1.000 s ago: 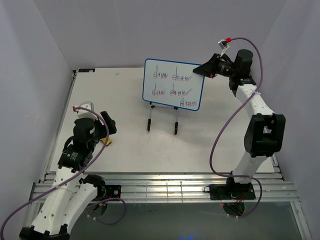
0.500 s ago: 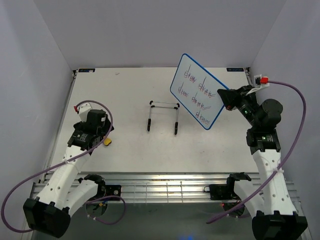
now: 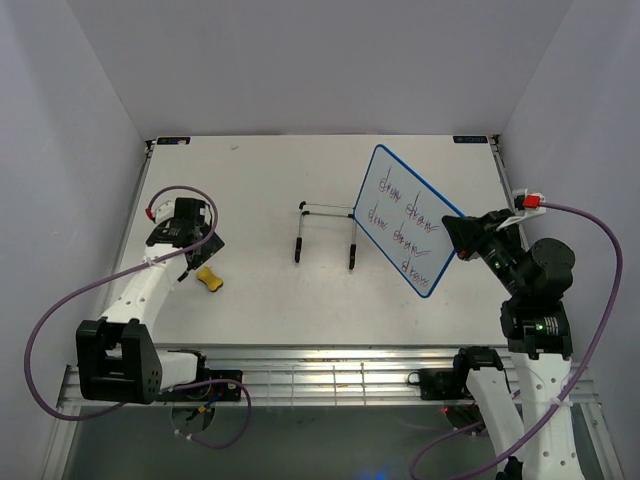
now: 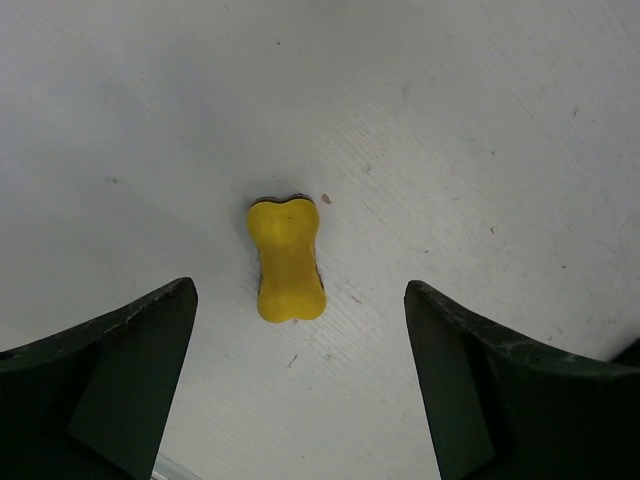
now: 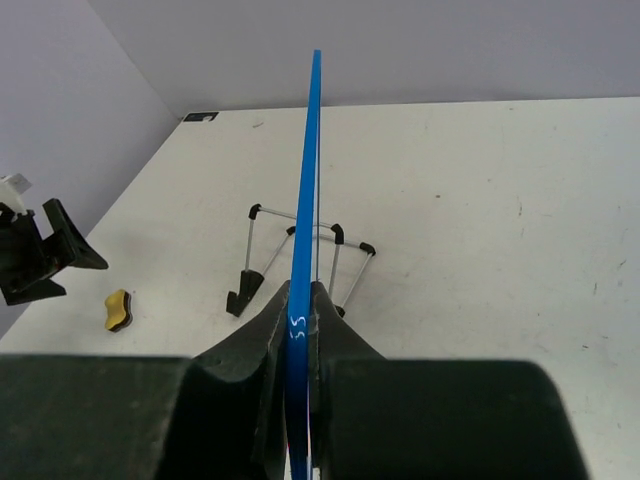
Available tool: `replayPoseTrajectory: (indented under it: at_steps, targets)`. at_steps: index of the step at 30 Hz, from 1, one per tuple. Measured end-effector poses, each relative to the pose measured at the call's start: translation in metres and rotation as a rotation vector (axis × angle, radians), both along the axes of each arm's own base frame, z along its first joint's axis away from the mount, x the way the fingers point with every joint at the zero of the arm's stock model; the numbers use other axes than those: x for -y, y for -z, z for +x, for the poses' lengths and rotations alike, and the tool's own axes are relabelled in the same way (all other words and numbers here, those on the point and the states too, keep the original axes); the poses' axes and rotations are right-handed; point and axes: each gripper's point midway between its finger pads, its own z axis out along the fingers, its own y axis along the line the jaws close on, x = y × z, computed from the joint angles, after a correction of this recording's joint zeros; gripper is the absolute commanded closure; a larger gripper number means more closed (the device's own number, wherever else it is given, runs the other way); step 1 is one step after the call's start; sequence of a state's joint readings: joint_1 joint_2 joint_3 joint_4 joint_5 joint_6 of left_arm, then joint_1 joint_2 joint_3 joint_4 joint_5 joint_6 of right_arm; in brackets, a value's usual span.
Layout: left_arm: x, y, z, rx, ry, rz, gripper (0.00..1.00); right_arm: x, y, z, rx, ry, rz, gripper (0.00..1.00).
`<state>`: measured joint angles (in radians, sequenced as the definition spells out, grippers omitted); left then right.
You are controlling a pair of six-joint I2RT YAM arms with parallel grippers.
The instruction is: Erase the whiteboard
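Right gripper (image 3: 455,235) clamped the board (image 3: 405,220) by its edge, off the stand (image 3: 325,235), presumably for wiping; left gripper (image 3: 196,256) gaped wide, eraser (image 4: 288,260) directly beneath.

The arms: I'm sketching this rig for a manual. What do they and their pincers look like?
The left arm and right arm have white shells and black joints; a purple cable trails each. The left pincer and right pincer are black with wedge-shaped fingers.
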<state>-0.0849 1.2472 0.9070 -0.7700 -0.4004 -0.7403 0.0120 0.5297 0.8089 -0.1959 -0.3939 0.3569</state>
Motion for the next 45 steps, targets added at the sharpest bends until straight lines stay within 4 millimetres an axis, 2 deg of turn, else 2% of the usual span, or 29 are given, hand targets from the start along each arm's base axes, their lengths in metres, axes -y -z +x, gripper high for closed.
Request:
replayPoseTrajectory:
  at_steps: [4, 5, 8, 13, 17, 28, 30, 35, 37, 41, 42, 43, 45]
  targets:
    - [0.01, 0.024, 0.002, -0.026, -0.005, -0.058, 0.1, -0.001, 0.003, -0.011, -0.01, -0.008, -0.026, 0.92]
    - [0.012, 0.032, 0.001, -0.035, -0.008, -0.069, 0.14, -0.001, 0.003, -0.014, -0.008, -0.01, -0.032, 0.92]
    - [0.017, 0.053, -0.007, -0.068, -0.014, -0.1, 0.16, -0.001, 0.003, -0.021, 0.003, -0.012, -0.05, 0.92]
    - [0.019, 0.071, -0.012, -0.101, -0.041, -0.116, 0.19, -0.002, 0.001, -0.029, 0.027, -0.021, -0.069, 0.92]
    - [0.018, 0.075, -0.011, -0.086, -0.065, -0.123, 0.3, -0.006, 0.002, -0.032, 0.025, -0.043, -0.072, 0.92]
    - [0.013, 0.08, -0.007, -0.078, -0.112, -0.106, 0.34, -0.011, 0.007, -0.033, 0.005, -0.077, -0.079, 0.92]
    - [0.012, 0.083, -0.008, -0.085, -0.122, -0.102, 0.44, -0.012, 0.008, -0.032, 0.002, -0.079, -0.08, 0.92]
    - [0.012, 0.085, -0.009, -0.086, -0.139, -0.102, 0.53, -0.012, 0.01, -0.031, -0.005, -0.086, -0.084, 0.92]
    - [0.012, 0.086, -0.009, -0.083, -0.145, -0.105, 0.66, -0.013, 0.011, -0.03, -0.008, -0.091, -0.085, 0.92]
    - [0.012, 0.085, -0.008, -0.078, -0.147, -0.106, 0.69, -0.014, 0.011, -0.031, -0.009, -0.099, -0.085, 0.92]
    - [0.012, 0.085, -0.008, -0.077, -0.147, -0.106, 0.73, -0.015, 0.011, -0.031, -0.009, -0.102, -0.085, 0.92]
    - [0.012, 0.085, -0.008, -0.078, -0.146, -0.107, 0.82, -0.015, 0.011, -0.031, -0.011, -0.106, -0.085, 0.92]
    - [0.013, 0.084, -0.008, -0.075, -0.141, -0.113, 0.84, -0.017, 0.013, -0.029, -0.02, -0.113, -0.084, 0.92]
